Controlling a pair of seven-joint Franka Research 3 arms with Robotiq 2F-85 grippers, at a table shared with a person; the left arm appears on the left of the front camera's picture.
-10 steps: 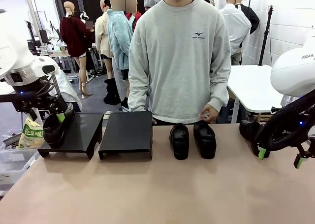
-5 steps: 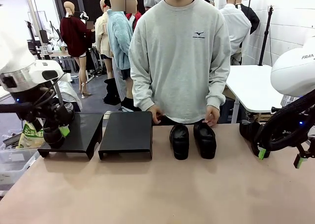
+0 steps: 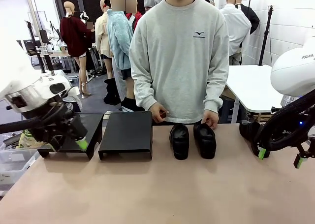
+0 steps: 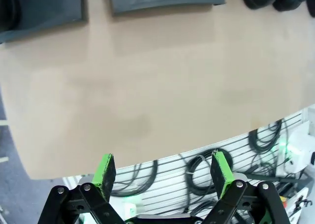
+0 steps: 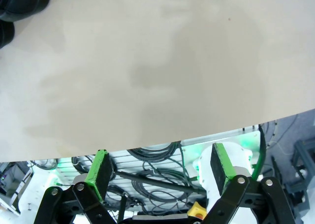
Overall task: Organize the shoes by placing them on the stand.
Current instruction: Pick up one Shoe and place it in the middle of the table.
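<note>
The left gripper (image 3: 73, 143) has come away from the top of the left stand piece (image 3: 94, 125). It now sits lower, in front of that piece, at the left of the front view. The person's hands moved too. One hand (image 3: 158, 112) and the other hand (image 3: 211, 118) are now both at the far edge of the table (image 3: 147, 194).

There are two stand pieces. The left one and the right stand piece (image 3: 127, 131) sit side by side, left of the middle.

I count three shoes in the front view. Two shoes (image 3: 179, 140) stand side by side on the table, just right of the middle, near the right stand piece but not on it. One more shoe (image 3: 247, 129) is at the right edge, partly behind the right arm. In the left wrist view a dark shape (image 4: 10, 10) lies on the stand in the upper left corner. I cannot tell what it is.

There are two grippers. The left arm reaches in low from the left, and its jaws are wide apart with nothing between them. The right gripper (image 3: 280, 157) hangs over the table at the right edge, jaws wide and empty too.
</note>
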